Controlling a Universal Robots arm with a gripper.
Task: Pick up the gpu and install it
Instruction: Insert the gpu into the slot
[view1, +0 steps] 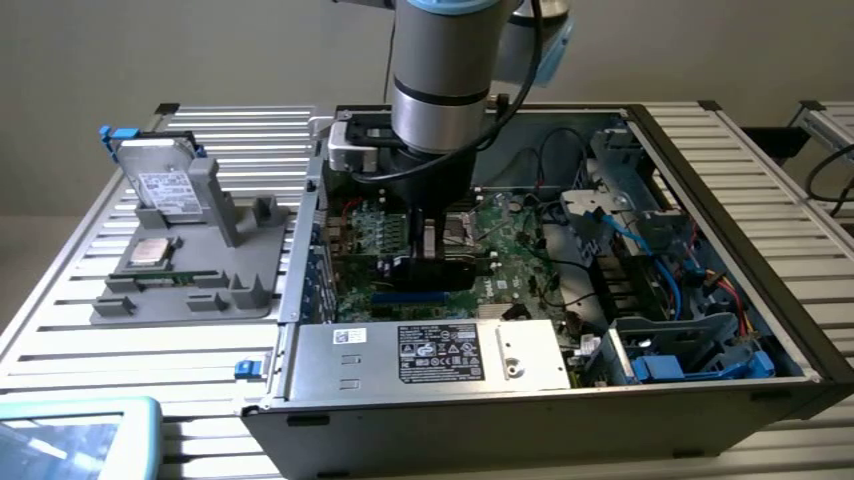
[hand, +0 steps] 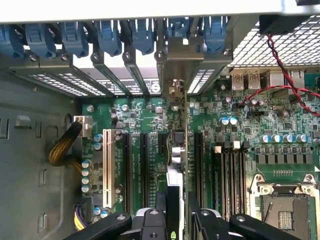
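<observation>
Wrist view: gpu (hand: 183, 150) seen edge-on, running straight ahead of the jaws (hand: 176, 219) to its metal bracket at the rear slots, over the motherboard (hand: 135, 150); jaws part-closed, clamped on the card's near end; seated or not, can't tell. Exterior view adds: arm down inside the pc case (view1: 534, 440); hard drive (view1: 171, 190) on the desk (view1: 54, 330), well off to one side of the jaws.

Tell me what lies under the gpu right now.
Under the gpu, held edge-on by the gripper, lies the green motherboard with its black expansion slots. The slot directly beneath the card is covered by it, so seating cannot be judged.
</observation>
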